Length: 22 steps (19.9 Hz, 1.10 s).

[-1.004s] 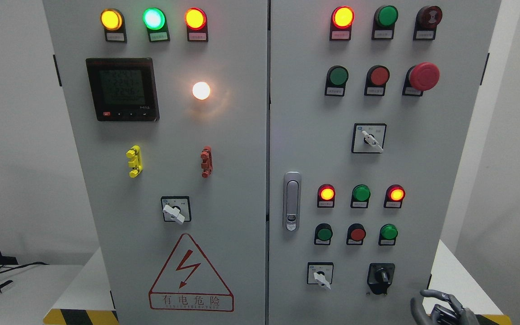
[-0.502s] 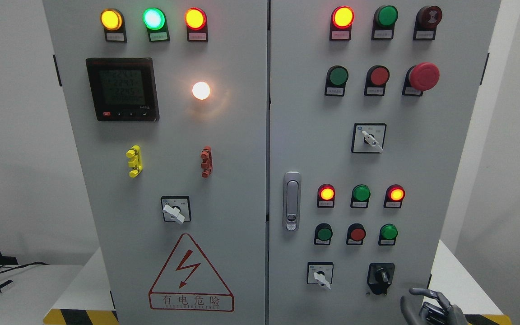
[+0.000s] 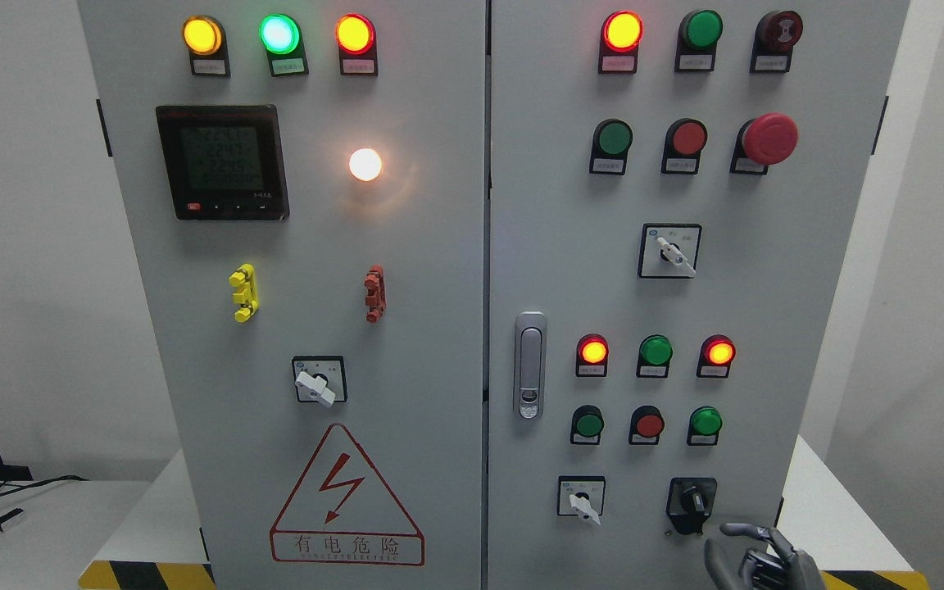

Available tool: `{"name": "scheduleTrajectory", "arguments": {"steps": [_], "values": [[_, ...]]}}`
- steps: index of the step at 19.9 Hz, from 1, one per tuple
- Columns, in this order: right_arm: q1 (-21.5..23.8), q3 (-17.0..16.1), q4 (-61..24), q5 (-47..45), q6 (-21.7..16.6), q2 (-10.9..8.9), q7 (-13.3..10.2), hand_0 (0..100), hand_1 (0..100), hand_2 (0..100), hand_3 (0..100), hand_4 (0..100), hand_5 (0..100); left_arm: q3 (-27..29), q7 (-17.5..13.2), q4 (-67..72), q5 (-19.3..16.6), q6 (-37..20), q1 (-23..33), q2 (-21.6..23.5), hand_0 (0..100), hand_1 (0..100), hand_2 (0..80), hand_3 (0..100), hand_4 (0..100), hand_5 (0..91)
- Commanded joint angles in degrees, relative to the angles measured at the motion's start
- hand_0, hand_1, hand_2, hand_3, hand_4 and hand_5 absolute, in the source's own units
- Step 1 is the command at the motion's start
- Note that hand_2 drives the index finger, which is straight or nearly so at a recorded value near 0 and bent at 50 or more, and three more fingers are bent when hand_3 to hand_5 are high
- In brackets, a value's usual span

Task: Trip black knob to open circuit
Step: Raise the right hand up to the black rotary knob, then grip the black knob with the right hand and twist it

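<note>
White walls frame a tall grey cabinet (image 3: 406, 246) standing on a white bench (image 3: 46, 524). On its left door sit a digital meter (image 3: 222, 162) and a red hazard triangle (image 3: 347, 500). Low on the right door, the black knob (image 3: 692, 500) sits untouched. Just below it, the right hand (image 3: 755, 561) hovers, fingers (image 3: 742, 530) loosely curled apart, holding nothing.

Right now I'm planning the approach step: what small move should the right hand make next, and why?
Probably raise the right hand up and slightly left toward the black knob. The hand sits just below the knob, fingers open, touching nothing, and the knob looks unturned.
</note>
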Motion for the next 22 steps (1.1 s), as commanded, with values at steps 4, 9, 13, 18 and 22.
{"name": "scheduleTrajectory", "arguments": {"steps": [4, 9, 13, 18, 22], "values": [[-0.88, 2.19, 1.62, -0.83, -0.1, 0.63, -0.1, 40, 79, 44, 100, 100, 94, 0.0, -0.04, 0.0, -1.76, 0.02, 0.0, 0.01, 12, 39, 0.0, 0, 0, 0.0], [-1.76, 2.19, 2.24, -0.83, -0.11, 0.63, -0.19, 40, 79, 44, 100, 100, 94, 0.0, -0.04, 0.0, -1.76, 0.02, 0.0, 0.01, 12, 39, 0.0, 0, 0, 0.0], [-2.2, 2.1, 2.86, -0.65, -0.11, 0.72, -0.19, 41, 78, 44, 100, 100, 94, 0.0, -0.04, 0.0, -1.76, 0.02, 0.0, -0.08, 12, 39, 0.0, 0, 0, 0.0], [-2.46, 2.1, 2.86, -0.65, -0.19, 0.72, -0.19, 41, 78, 44, 100, 100, 94, 0.0, -0.04, 0.0, -1.76, 0.02, 0.0, 0.01, 12, 39, 0.0, 0, 0, 0.0], [-2.2, 2.19, 2.42, -0.56, -0.28, 0.89, -0.28, 41, 78, 44, 100, 100, 94, 0.0, -0.04, 0.0, -1.76, 0.02, 0.0, 0.01, 12, 39, 0.0, 0, 0, 0.0]]}}
